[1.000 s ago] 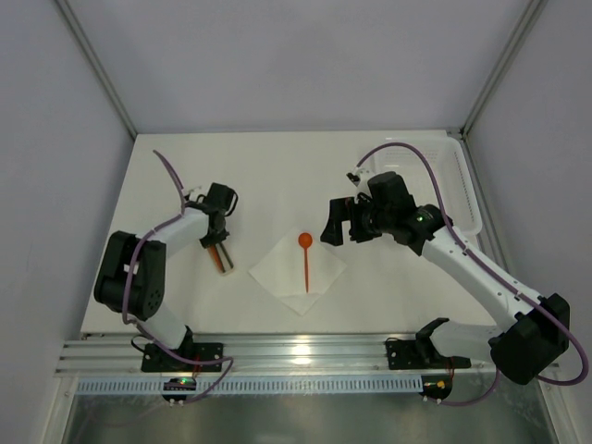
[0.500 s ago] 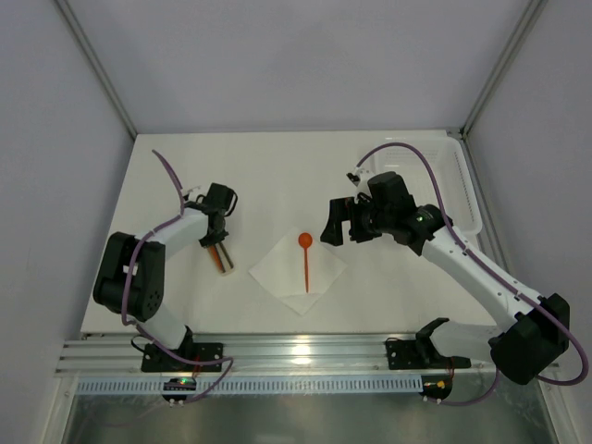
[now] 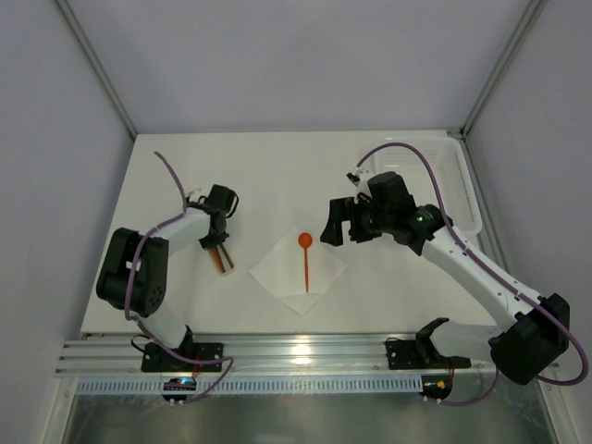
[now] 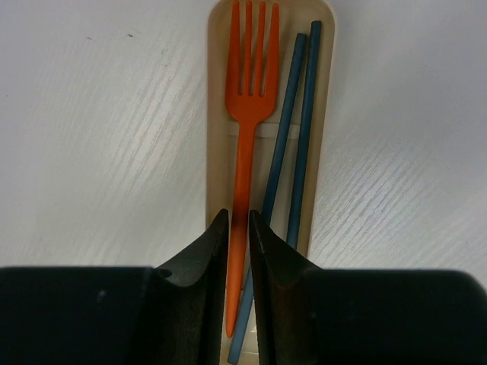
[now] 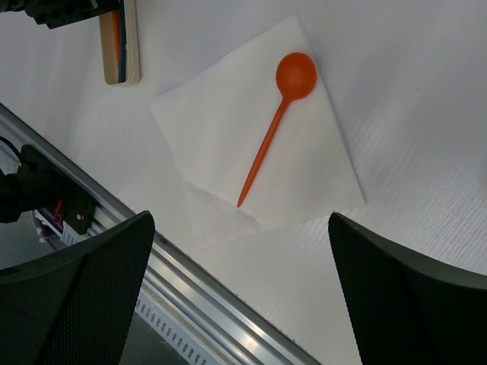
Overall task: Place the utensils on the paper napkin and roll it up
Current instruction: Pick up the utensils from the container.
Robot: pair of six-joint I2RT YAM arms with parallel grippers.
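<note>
No text, labels, brand marks or nos. could be read in any of the three views.

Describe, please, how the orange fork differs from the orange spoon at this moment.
The orange fork lies in the tan case beside two blue chopsticks; the orange spoon lies on the white napkin. The fork ends in tines, the spoon in a round bowl. The fingers of the left gripper closely flank the fork's handle, whether pinching it I cannot tell; nothing touches the spoon. Both are orange with slim straight handles.
</note>
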